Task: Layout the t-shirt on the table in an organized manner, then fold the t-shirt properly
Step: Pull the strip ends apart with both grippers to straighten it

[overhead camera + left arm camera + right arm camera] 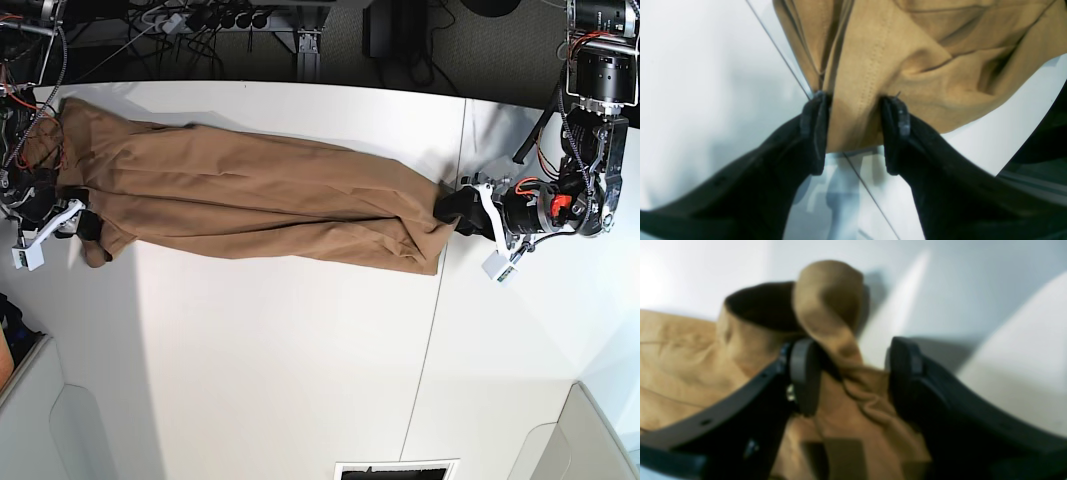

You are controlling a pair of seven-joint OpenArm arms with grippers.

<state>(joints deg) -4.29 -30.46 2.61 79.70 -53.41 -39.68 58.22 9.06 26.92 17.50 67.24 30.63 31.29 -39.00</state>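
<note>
While the t-shirt (250, 200) lies stretched in a long wrinkled tan band across the far part of the worktop (300, 360), much bare white surface is open on the near side. Low at one end, the left hand (855, 133) has a hem fold between its fingers. At the other end, the right hand (853, 373) stands wide around bunched cloth.
</note>
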